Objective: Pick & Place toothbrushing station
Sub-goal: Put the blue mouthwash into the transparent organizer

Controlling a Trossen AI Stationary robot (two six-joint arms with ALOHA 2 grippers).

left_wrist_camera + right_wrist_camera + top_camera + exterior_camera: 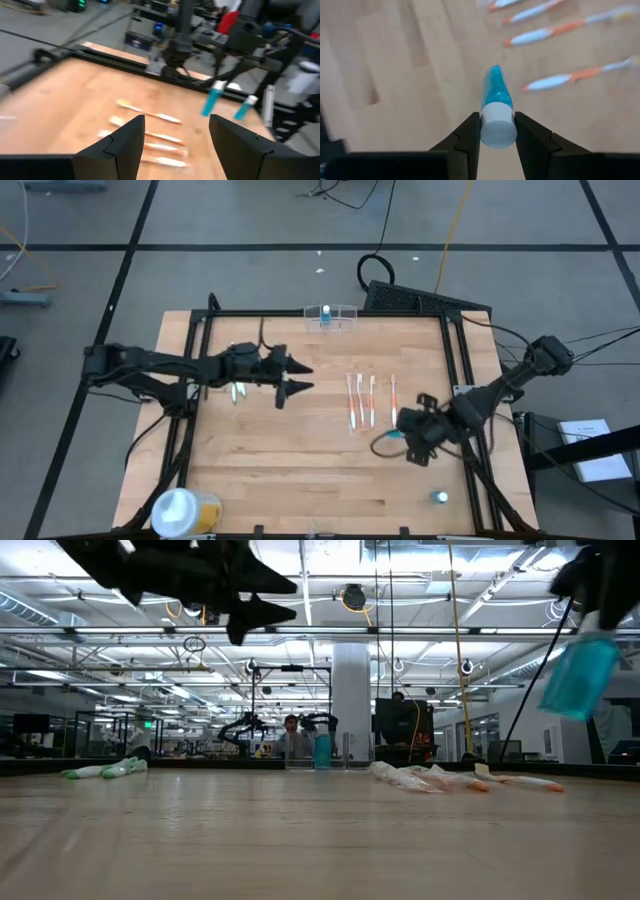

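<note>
The clear toothbrushing station [331, 316] stands at the table's far edge with a blue tube upright in it; it also shows far off in the low view [321, 751]. Several orange-and-white toothbrushes [371, 402] lie flat at mid-table. A green toothbrush [238, 391] lies under my left arm. My left gripper [303, 377] is open and empty, high above the table, left of the brushes. My right gripper [403, 437] is shut on a blue toothpaste tube [496, 92], above the table just right of the brushes. My right gripper pinches the tube's white cap [497, 126] between its two fingers. The fingers slant down from the table's right side. The tube's blue body [579, 676] hangs tilted below the fingers, clear of the table.
A round white-and-yellow tub [182, 511] lies at the near left corner. A small blue tube [440, 498] stands near the near right corner. Black frame rails [196, 370] run along the table's left and right sides. Bare wood lies in front of the brushes.
</note>
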